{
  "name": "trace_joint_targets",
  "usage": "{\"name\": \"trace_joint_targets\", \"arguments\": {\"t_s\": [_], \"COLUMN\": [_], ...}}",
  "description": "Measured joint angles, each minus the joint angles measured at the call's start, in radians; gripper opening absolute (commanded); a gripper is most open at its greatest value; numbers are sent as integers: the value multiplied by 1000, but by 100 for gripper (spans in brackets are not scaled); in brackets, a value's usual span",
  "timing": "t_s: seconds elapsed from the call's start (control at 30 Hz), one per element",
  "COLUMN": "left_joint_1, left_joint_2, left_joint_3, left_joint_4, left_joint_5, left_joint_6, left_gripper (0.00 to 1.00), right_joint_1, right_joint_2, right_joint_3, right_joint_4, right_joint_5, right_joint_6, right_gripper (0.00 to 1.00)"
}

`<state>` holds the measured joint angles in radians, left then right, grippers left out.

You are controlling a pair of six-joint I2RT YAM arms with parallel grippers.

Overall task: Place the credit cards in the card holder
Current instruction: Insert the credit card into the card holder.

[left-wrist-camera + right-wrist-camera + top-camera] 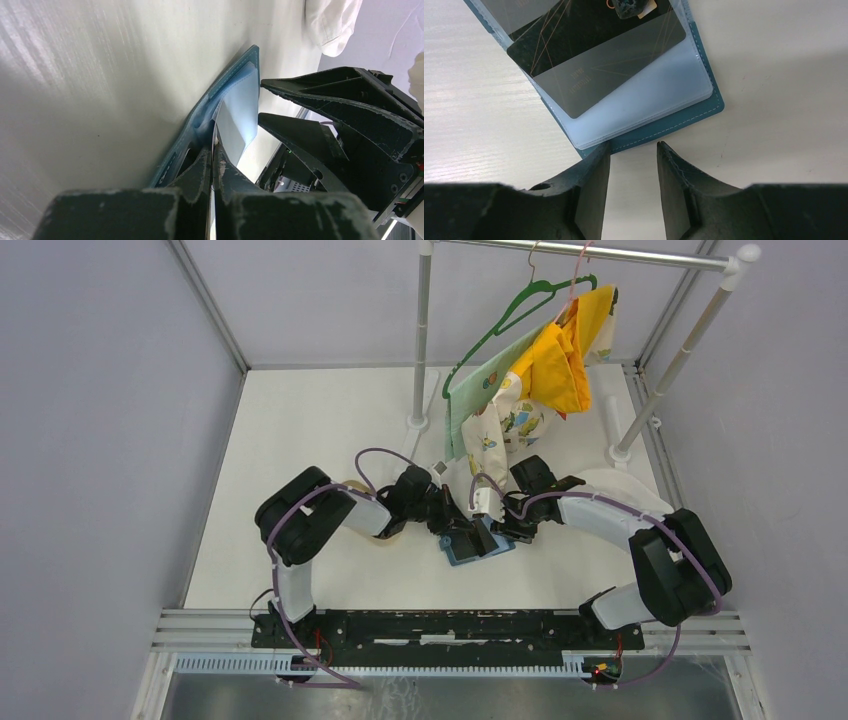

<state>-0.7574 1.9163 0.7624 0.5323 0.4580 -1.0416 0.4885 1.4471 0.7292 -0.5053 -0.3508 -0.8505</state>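
Top external view: on the white table [300, 430], the left gripper [465, 530] reaches rightward to the card holder [472, 553]. The holder lies open and flat between the two arms, its long axis roughly left to right. Left wrist view: the left fingers [199, 172] are pressed together, pinching a thin card edge. Right wrist view: a dark-and-grey credit card [599, 55] lies over the clear sleeve [649, 102]. Its long axis runs from lower left to upper right, roughly along the holder's stitched teal edge. The right gripper [633, 155] hovers just beside that edge, fingers spread, nothing between them. Hanging garments [545, 375] lie behind the holder.
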Motion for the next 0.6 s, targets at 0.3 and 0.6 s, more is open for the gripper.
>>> {"name": "trace_joint_targets", "arguments": {"t_s": [0.3,0.6], "left_joint_1": [-1,-2], "left_joint_2": [6,8], "left_joint_3": [4,6], "left_joint_4": [0,0], "left_joint_5": [14,16], "left_joint_6": [11,18], "left_gripper": [17,21], "right_joint_1": [0,105], "right_joint_2": [-90,-285], "right_joint_3": [-11,-104], "right_joint_4": [-16,46], "right_joint_5": [-41,-190], "right_joint_6": [-23,-158], "right_gripper": [49,34]}}
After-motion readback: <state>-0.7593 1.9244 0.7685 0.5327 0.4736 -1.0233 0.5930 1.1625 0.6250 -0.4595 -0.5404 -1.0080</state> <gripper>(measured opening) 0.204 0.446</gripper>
